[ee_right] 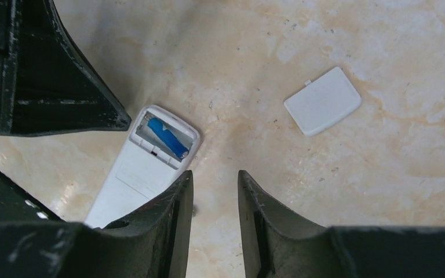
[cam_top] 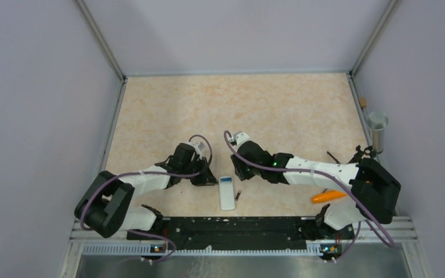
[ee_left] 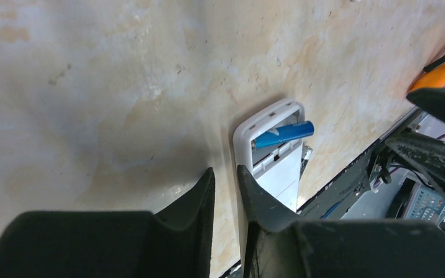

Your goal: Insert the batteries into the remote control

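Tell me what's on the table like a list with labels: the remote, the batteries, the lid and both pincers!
remote control: white, back facing up, battery compartment open
blue battery: lying slanted in the compartment
dark battery: on the table right beside the remote control
lid: flat on the table, apart from the remote control
left pincer: small gap, holding nothing
right pincer: small gap, holding nothing
orange thing: on the table by the right arm
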Available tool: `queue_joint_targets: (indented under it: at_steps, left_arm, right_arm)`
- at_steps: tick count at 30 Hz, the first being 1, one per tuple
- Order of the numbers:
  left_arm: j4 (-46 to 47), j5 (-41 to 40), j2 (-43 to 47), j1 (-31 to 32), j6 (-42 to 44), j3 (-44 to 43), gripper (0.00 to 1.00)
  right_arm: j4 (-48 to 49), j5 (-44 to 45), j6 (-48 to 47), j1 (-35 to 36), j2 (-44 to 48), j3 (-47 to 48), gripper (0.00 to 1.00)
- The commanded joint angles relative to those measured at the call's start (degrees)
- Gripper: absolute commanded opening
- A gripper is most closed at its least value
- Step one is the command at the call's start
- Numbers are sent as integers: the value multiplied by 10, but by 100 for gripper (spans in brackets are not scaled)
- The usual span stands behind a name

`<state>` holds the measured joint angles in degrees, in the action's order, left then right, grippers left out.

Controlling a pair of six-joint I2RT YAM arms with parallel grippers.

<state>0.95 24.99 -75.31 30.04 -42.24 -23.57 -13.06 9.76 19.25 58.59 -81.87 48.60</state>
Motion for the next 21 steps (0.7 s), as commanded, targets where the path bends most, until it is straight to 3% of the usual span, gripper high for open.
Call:
queue_joint_targets:
  at_steps: [1, 21]
  left_arm:
    - [22, -32, -33, -2, 5, -13, 21]
    - [26, -27, -42, -1, 7, -4, 15]
  right_arm:
    - [33, 22, 102, -6, 16, 3, 31]
    - [51, -47, 247, -15, -57, -5, 22]
